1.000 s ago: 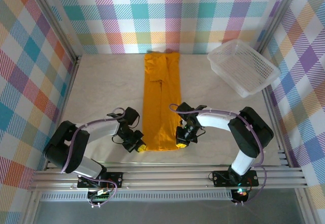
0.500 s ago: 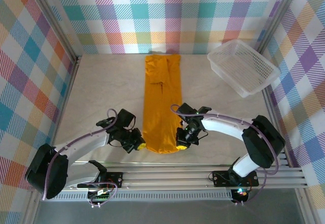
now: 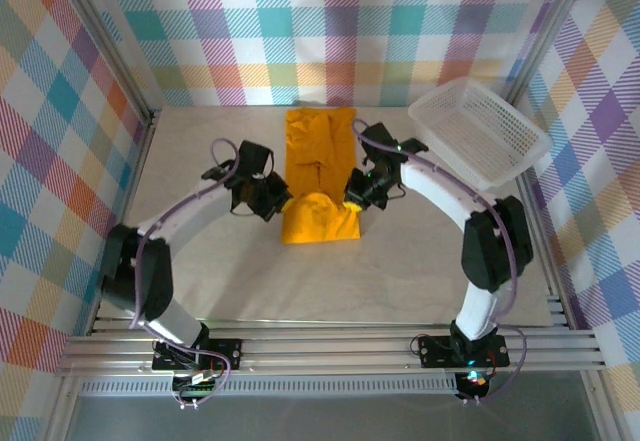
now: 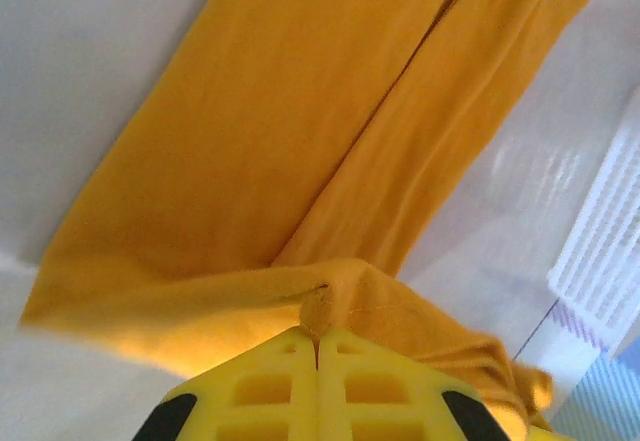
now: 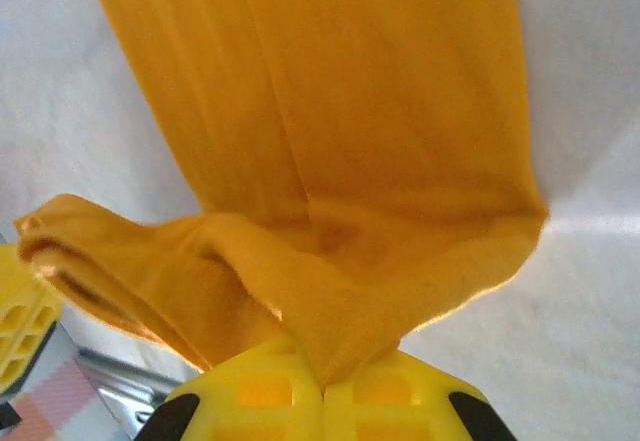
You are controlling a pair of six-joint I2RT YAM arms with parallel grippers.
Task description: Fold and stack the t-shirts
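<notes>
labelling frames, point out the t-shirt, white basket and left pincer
t-shirt (image 3: pixel 305 146), top external view, flat far half
white basket (image 3: pixel 480 131), top external view, bare mesh floor
left pincer (image 4: pixel 318 333), left wrist view, where fingertips meet

Two matching arms. Left arm (image 3: pixel 186 221) and right arm (image 3: pixel 442 182): white link shells, black joint housings, a thin purple-grey cable (image 3: pixel 222 147) looped along each. Left gripper (image 3: pixel 282 204) and right gripper (image 3: pixel 352 200): black bodies, with bright yellow moulded fingers (image 4: pixel 262 391) that have recessed square pockets and black corners. Black base plates (image 3: pixel 196 352).
</notes>
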